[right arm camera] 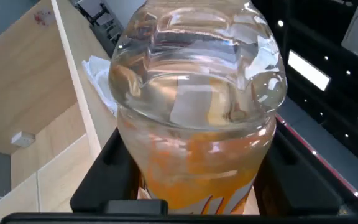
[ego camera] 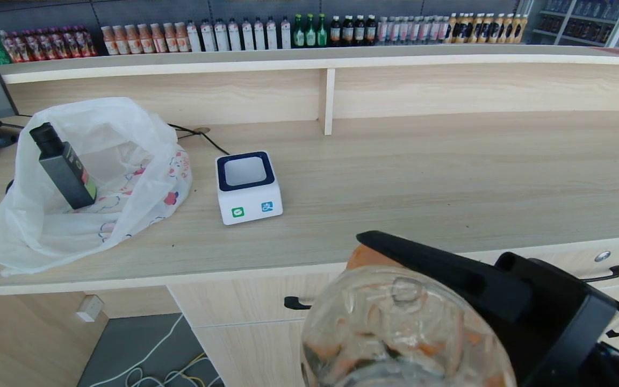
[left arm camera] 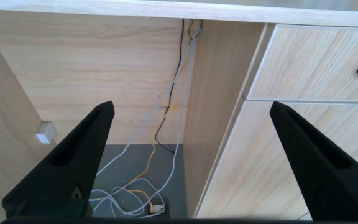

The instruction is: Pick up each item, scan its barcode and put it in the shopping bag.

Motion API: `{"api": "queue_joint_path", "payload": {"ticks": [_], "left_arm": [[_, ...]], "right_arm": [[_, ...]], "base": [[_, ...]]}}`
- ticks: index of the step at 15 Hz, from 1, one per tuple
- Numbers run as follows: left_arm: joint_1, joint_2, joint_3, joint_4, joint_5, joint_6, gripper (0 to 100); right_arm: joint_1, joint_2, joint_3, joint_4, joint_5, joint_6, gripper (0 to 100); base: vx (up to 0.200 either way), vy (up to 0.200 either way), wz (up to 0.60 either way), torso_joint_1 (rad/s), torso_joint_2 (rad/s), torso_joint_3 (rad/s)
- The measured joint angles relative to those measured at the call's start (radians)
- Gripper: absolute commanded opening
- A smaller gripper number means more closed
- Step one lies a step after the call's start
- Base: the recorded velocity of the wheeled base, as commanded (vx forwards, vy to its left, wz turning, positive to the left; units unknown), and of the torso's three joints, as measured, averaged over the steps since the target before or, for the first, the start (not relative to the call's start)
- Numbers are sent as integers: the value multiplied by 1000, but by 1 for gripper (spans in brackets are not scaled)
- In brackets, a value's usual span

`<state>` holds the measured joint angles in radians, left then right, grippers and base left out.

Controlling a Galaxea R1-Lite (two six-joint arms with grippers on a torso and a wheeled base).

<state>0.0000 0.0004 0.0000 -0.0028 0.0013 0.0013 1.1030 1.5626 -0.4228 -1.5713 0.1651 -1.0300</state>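
My right gripper [ego camera: 395,258] is shut on a clear plastic bottle [ego camera: 401,328] with an orange label, held in front of the counter's front edge, its base toward the head camera. In the right wrist view the bottle [right arm camera: 197,106] sits between the black fingers. A white scanner box [ego camera: 248,186] with a dark-framed window stands on the counter. At the left lies the white shopping bag [ego camera: 127,177], open, with a dark bottle [ego camera: 65,166] leaning inside it. My left gripper [left arm camera: 188,168] is open, down below the counter facing the cabinet front, with nothing between its fingers.
The wooden counter [ego camera: 449,177] stretches bare to the right of the scanner. A raised shelf [ego camera: 320,59] backs it, with rows of drink bottles behind. Drawers with black handles [ego camera: 296,304] lie below the edge. Cables [left arm camera: 166,124] hang under the counter.
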Motion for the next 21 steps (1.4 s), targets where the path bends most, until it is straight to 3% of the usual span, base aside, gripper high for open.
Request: {"api": "queue_joint_path", "payload": {"ticks": [4,8,12,16,21], "left_arm": [[0,0,0,0,0,0,100],[0,0,0,0,0,0,100],[0,0,0,0,0,0,100],[0,0,0,0,0,0,100],[0,0,0,0,0,0,100]], "right_arm": [[-82,5,-31,3,1,354,0],[-234,25,-165,-1,-20,422,0],[-285,32,-179,1,-126,717,0],[-313,33,-129,3,-151,933,0],[-547,40,-152,1,-155,1058,0]], "base": [[0,0,0,0,0,0],[0,0,0,0,0,0],[0,0,0,0,0,0],[0,0,0,0,0,0],[0,0,0,0,0,0]]}}
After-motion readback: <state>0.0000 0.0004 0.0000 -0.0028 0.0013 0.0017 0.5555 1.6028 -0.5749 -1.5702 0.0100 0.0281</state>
